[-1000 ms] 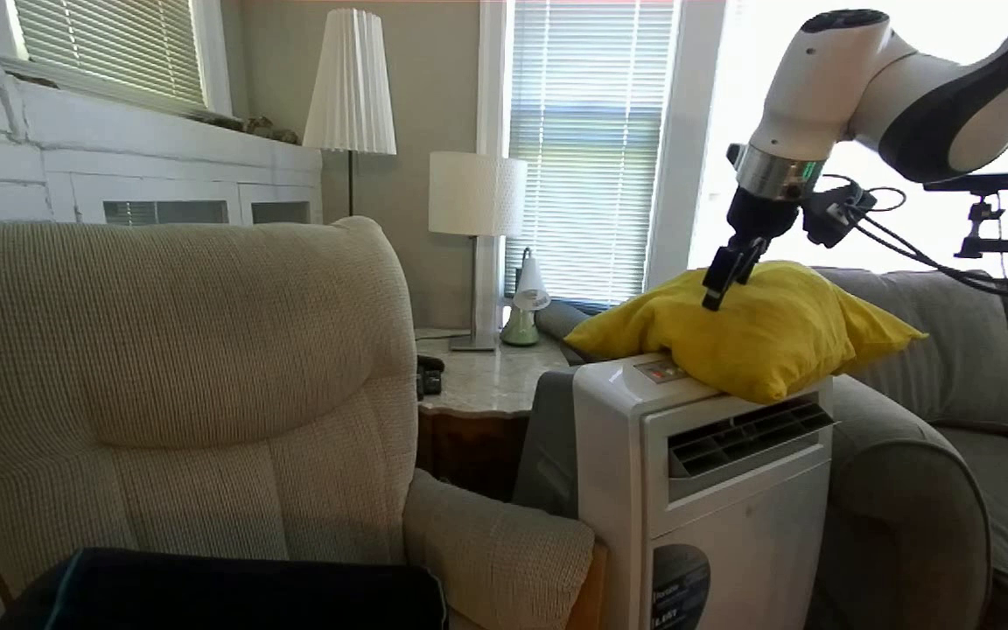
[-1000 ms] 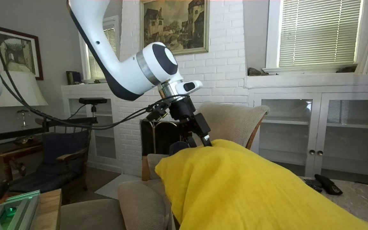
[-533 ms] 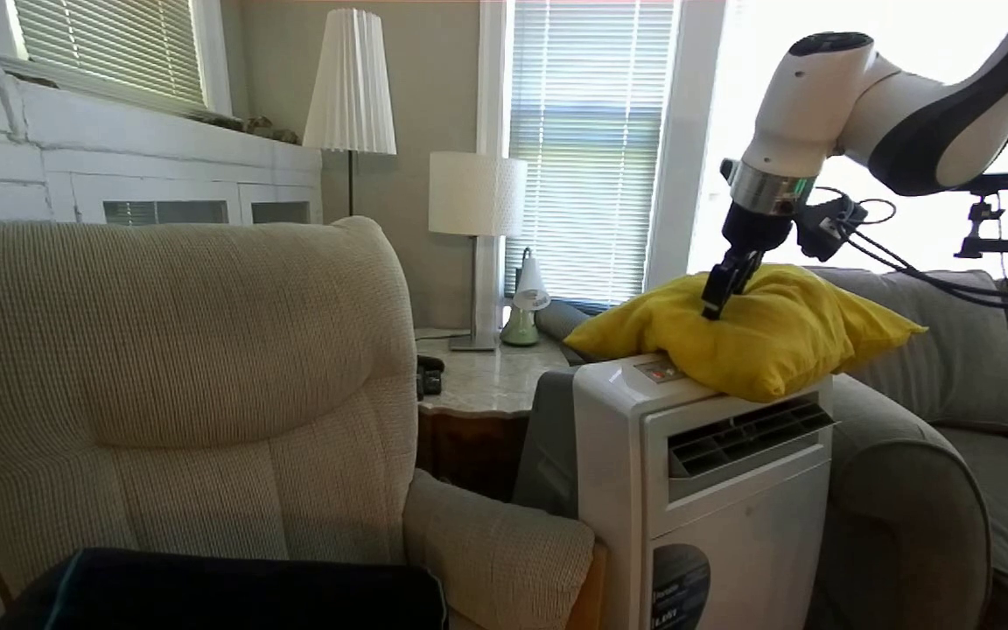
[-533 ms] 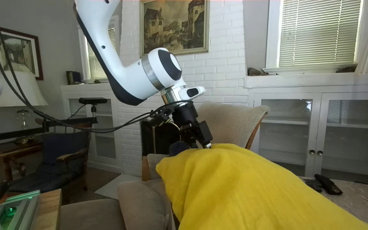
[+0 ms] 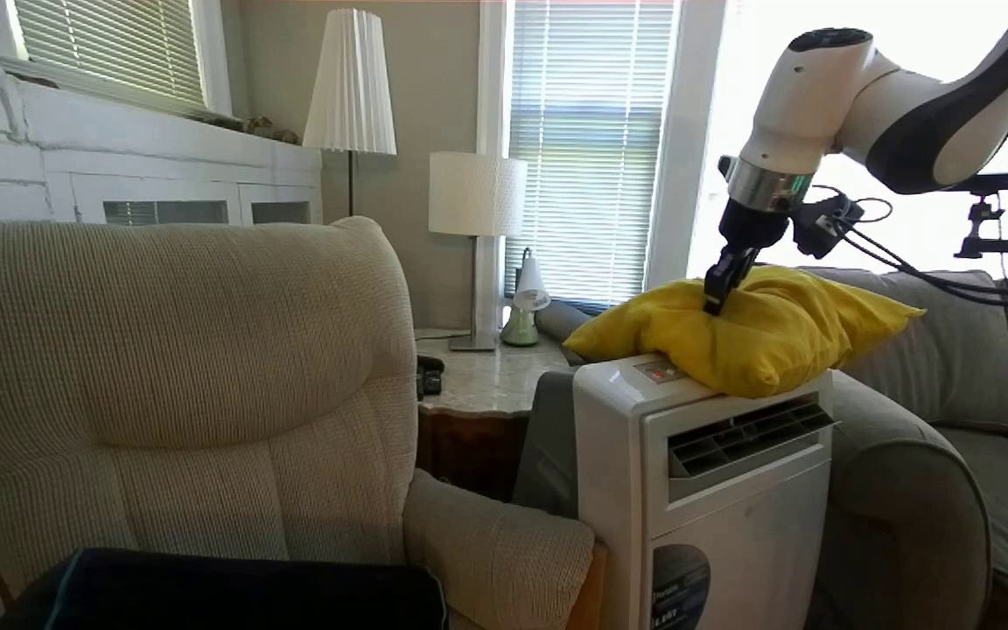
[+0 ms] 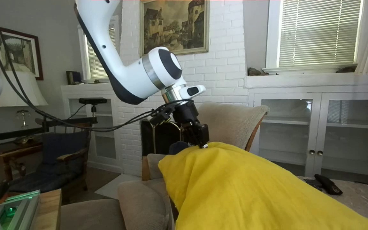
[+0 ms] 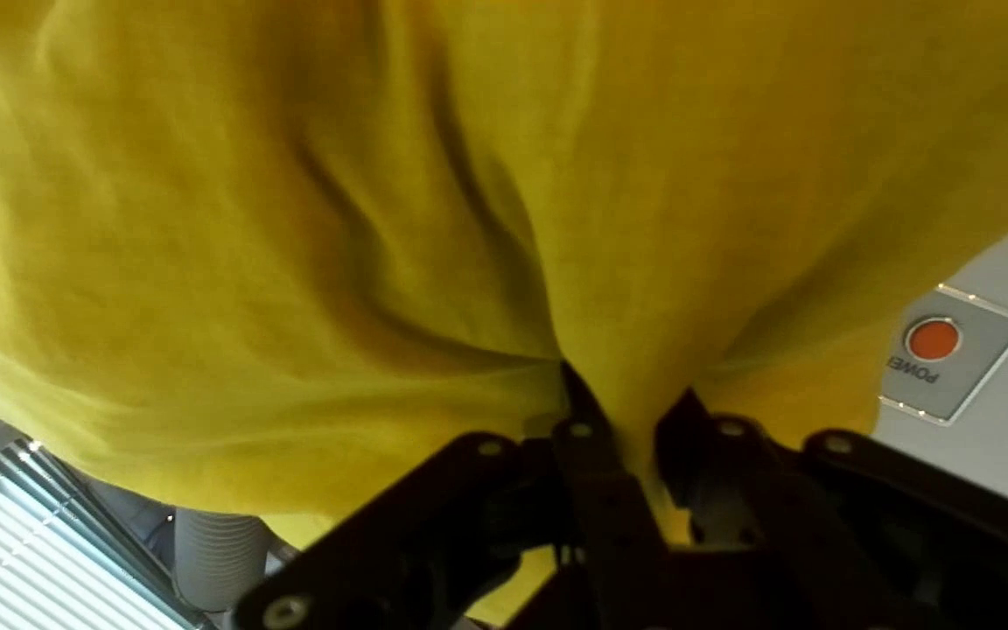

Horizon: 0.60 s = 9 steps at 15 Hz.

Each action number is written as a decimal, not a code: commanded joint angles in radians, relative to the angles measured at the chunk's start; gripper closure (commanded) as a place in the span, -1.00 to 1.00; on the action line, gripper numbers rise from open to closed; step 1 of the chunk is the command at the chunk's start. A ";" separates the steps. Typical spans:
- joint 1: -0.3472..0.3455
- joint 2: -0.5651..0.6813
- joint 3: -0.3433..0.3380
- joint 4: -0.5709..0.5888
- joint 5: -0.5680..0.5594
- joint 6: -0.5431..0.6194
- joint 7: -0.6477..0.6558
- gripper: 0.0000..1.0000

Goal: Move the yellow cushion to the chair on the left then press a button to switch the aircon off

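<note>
A bright yellow cushion (image 5: 758, 337), soft and rumpled with pointed corners, lies on top of a white, boxy aircon (image 5: 731, 542), its near corner drooping over the edge above the louvred grille (image 5: 749, 439). A black gripper (image 7: 628, 394) reaches down from above; its jaws are drawn close together on a gathered fold of the yellow fabric, and in the wrist view creases fan out from the pinch. Right of the cushion in that view, a round orange-red button (image 7: 934, 339) sits beside partly covered lettering on a small grey panel (image 7: 981, 363). In an exterior view, a large cream-beige chair (image 5: 180, 332) with a tall padded back stands to the left of the aircon, a dark item (image 5: 233, 595) low in front of its backrest, and a grey sofa (image 5: 906, 472) is to the right. Behind, between chair and aircon, a table (image 5: 491, 385) carries a white-shaded lamp (image 5: 476, 194) and a dark phone (image 5: 428, 376). In both exterior views the white robot arm (image 6: 129, 76) angles down to the gripper. A framed painting (image 6: 174, 27) hangs on a brick wall (image 6: 225, 64) beyond.
</note>
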 commanded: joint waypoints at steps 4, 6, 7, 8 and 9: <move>0.002 -0.070 0.020 -0.039 0.065 0.071 0.057 0.99; 0.005 -0.107 0.027 -0.055 0.106 0.106 0.061 0.99; 0.007 -0.126 0.030 -0.061 0.117 0.126 0.069 0.99; 0.011 -0.150 0.038 -0.069 0.145 0.152 0.069 0.99; 0.016 -0.172 0.045 -0.073 0.169 0.179 0.071 0.99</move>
